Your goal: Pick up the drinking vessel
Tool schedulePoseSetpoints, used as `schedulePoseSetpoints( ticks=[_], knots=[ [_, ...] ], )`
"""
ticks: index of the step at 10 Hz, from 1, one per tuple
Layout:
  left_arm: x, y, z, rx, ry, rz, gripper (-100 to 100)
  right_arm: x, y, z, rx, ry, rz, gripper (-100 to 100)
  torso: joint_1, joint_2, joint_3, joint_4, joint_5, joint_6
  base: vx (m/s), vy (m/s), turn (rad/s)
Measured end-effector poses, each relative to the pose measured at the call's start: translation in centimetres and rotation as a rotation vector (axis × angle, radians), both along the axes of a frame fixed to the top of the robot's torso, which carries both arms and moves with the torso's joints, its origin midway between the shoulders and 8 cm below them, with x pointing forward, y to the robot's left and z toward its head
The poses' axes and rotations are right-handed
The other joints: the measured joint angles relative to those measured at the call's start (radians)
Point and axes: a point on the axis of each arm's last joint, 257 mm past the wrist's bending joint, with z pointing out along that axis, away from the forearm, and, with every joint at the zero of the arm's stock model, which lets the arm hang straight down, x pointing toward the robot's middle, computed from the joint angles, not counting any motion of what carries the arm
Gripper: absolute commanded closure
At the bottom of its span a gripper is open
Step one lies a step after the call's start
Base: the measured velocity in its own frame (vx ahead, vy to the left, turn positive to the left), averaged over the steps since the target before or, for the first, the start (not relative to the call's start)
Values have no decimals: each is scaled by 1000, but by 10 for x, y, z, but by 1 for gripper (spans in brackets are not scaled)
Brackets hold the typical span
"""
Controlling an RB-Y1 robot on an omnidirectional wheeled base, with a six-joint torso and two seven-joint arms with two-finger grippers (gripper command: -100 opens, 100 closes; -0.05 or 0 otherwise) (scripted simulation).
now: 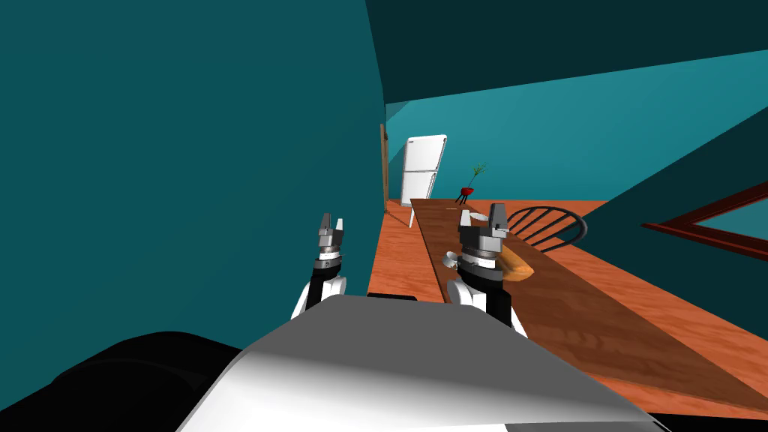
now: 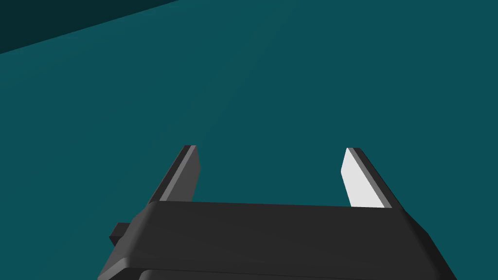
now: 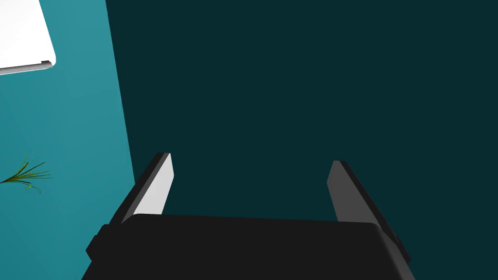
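A long brown table [image 1: 585,315] runs away from me on the right. My right gripper [image 1: 481,215] [image 3: 250,158] hangs open above its near half, with nothing between its fingers. A small pale grey object [image 1: 450,259] lies on the table just beside that arm's wrist, and a small white object [image 1: 478,218] shows past the fingertips; I cannot tell which of them is the drinking vessel. My left gripper [image 1: 331,222] [image 2: 272,148] is open and held up in front of the teal wall, left of the table.
An orange-brown loaf-like thing [image 1: 519,262] lies by the right wrist. A red pot with a green plant [image 1: 466,193] stands at the table's far end. A dark round-backed chair [image 1: 551,225] is on the table's right, a white fridge [image 1: 424,169] beyond. The teal wall's corner [image 1: 379,187] is close on the left.
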Motion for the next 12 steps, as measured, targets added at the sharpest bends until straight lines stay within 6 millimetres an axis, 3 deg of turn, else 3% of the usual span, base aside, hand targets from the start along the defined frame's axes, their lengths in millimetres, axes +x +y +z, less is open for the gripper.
schedulePoseSetpoints(
  ticks=[3,12],
  knots=[
    [0,0,0,0,0,0,0,7,5,-17,-131,43,-42,-100,-2,-3,-2,-1,0,0,48,-14,16],
    [0,0,0,0,0,0,0,21,-5,-85,-500,156,-262,-100,0,-3,-2,-1,0,0,47,-2,11]
  ],
)
